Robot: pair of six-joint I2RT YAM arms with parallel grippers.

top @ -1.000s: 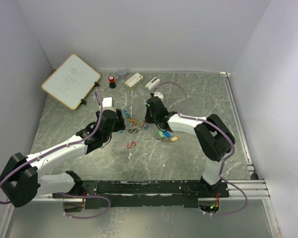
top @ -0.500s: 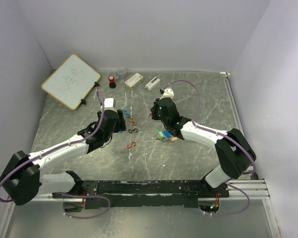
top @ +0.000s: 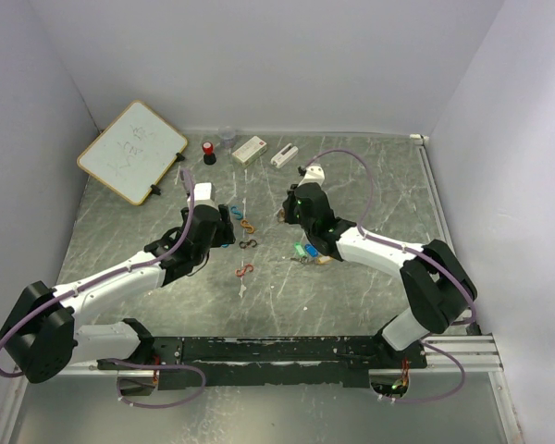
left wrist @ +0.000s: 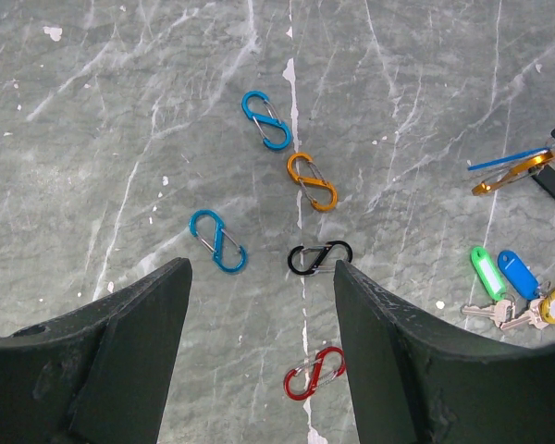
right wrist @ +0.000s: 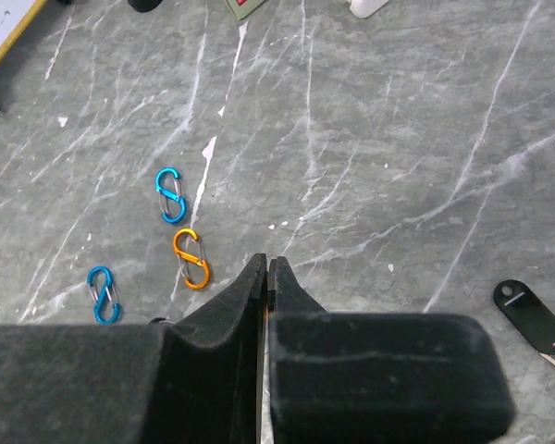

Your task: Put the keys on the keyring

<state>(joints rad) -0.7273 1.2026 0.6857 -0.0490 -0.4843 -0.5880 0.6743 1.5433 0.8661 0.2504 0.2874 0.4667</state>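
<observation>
The keys lie bunched on the table with green, blue and yellow tags; they also show in the top view. A black tag lies beside them. Several S-shaped clips lie loose: two blue, orange, black and red. My left gripper is open and empty, hovering to the left of the black and red clips. My right gripper is shut just behind the keys; a thin orange glint shows between its jaws.
A whiteboard leans at the back left. A red-and-black object, a clear cup and two white boxes stand along the back wall. Walls close in the left, back and right.
The right arm has swung its elbow out to the right and its gripper has risen and moved a little to the right. The left arm has barely moved.
</observation>
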